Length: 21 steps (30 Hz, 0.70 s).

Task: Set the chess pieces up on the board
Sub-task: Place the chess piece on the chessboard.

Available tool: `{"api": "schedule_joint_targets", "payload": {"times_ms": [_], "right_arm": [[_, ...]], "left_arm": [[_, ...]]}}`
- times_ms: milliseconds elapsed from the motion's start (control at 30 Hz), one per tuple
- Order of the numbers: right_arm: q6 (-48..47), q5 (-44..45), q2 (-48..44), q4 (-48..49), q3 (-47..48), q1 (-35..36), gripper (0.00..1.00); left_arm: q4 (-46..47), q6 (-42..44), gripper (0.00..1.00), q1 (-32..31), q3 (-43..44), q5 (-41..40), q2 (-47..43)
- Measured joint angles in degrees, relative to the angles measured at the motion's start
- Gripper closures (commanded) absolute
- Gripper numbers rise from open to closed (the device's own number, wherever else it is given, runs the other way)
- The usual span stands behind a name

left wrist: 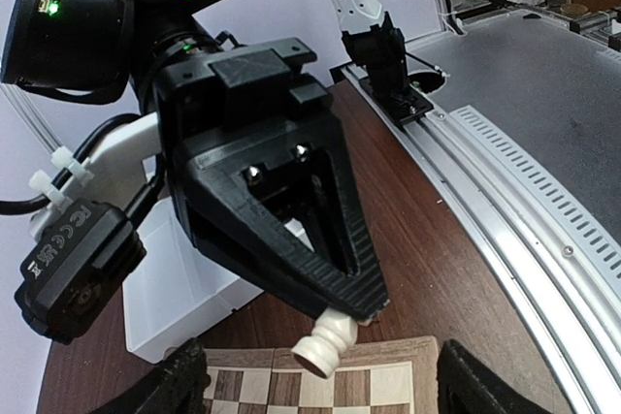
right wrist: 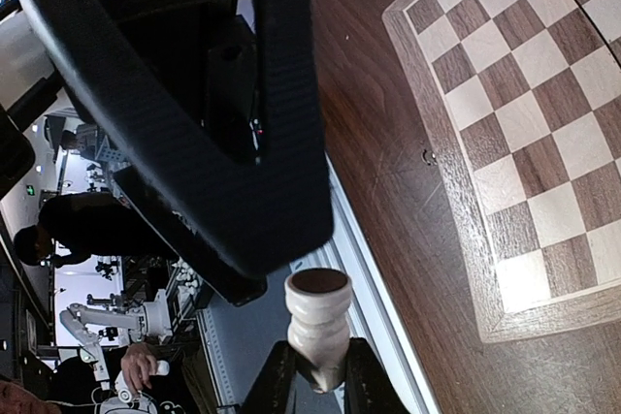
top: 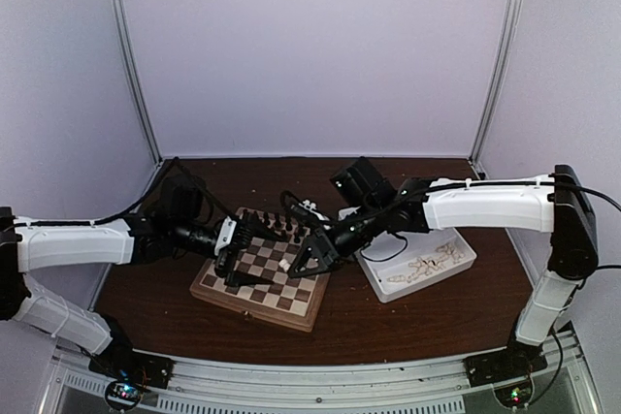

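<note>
1. Our right gripper (top: 303,261) is clamped on one cream chess piece (left wrist: 328,344). It grips the piece by one end, so the base sticks out past the fingertips.
2. From above, that piece shows over the right half of the board (top: 254,290).
3. Our left gripper (top: 231,264) sits over the board's left side, jaws spread wide with nothing held, facing the right gripper.
4. Dark pieces (top: 274,225) stand along the board's far rows.
5. More cream chess pieces (top: 427,264) lie loose in the white tray (top: 374,283), just right of the board.
</note>
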Motion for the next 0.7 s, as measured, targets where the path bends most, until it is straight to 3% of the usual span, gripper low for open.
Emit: {"api": "schedule_joint_targets", "payload": {"times_ms": [700], "right_arm": [[4.3, -3.8, 1.1, 5.9, 0.3, 0.4, 0.82]], "left_arm": [[-5.6, 4.8, 0.81, 0.0, 3.5, 4.3, 2.5]]}}
